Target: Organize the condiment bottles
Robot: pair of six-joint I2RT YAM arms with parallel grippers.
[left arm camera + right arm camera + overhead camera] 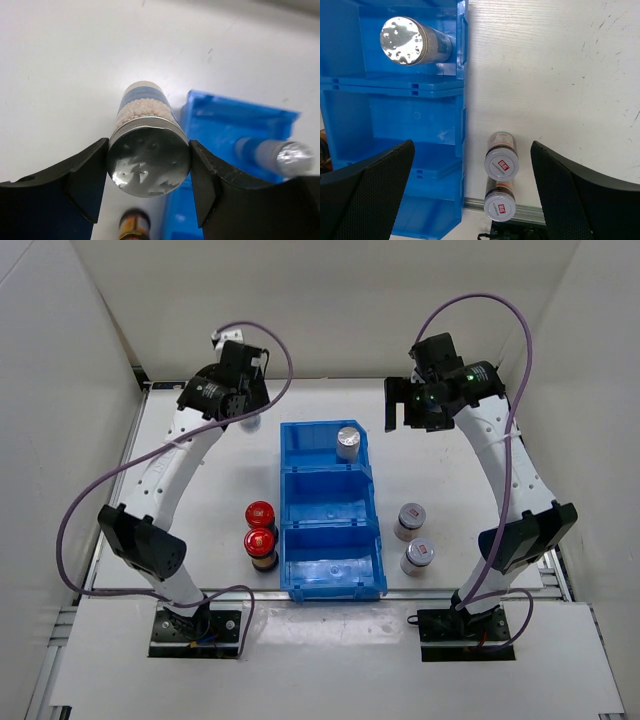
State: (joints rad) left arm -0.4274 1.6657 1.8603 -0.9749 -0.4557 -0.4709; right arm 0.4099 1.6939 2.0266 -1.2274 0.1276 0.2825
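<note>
My left gripper is shut on a silver-capped bottle with a blue label and white grains, held upright over the table just beyond the blue bin's far left corner. In the top view the left gripper partly hides that bottle. A second silver-capped bottle stands in the bin's far compartment and also shows in the right wrist view. Two red-capped bottles stand left of the bin. Two white-capped bottles stand right of it. My right gripper is open and empty.
The bin's middle and near compartments hold nothing. In the right wrist view the white-capped bottles stand close together near the table's front metal edge. White walls enclose the table on three sides.
</note>
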